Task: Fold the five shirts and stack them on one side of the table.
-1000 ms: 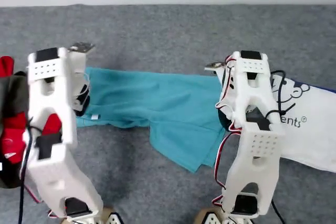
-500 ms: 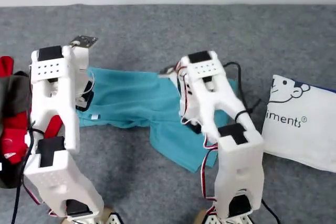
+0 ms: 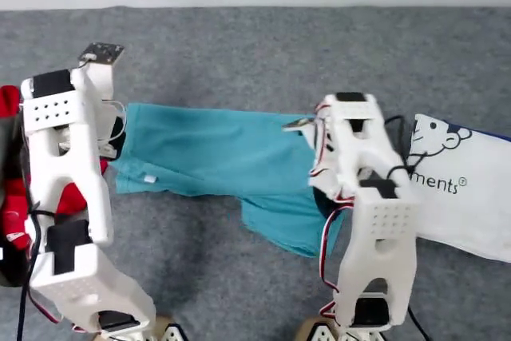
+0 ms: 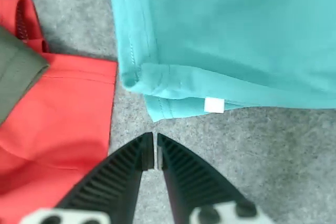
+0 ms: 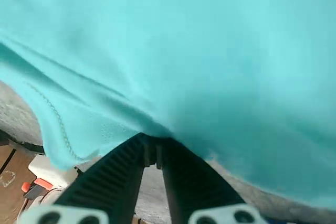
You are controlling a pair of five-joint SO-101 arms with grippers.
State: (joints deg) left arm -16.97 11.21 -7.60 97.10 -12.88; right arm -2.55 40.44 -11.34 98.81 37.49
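A teal shirt (image 3: 215, 153) lies stretched across the middle of the grey table, one flap hanging toward the front. My right gripper (image 5: 153, 148) is shut on a fold of that teal shirt (image 5: 210, 40); in the high view the right arm (image 3: 363, 181) stands over the shirt's right end. Off the left end, my left gripper (image 4: 155, 139) is shut with nothing in it, just above bare table beside the hem corner of the teal shirt (image 4: 236, 35). The left arm (image 3: 64, 141) stands just left of that corner in the high view.
A white printed shirt (image 3: 463, 189) lies at the right edge. At the left edge are a red shirt (image 3: 16, 205) and a dark olive garment (image 3: 16, 141); both red shirt (image 4: 58, 108) and olive garment (image 4: 16, 66) lie close to my left gripper.
The right arm swung left over the teal shirt, then back to the right with the cloth. The left arm shifted left and away. The shirt's front flap now lies further right.
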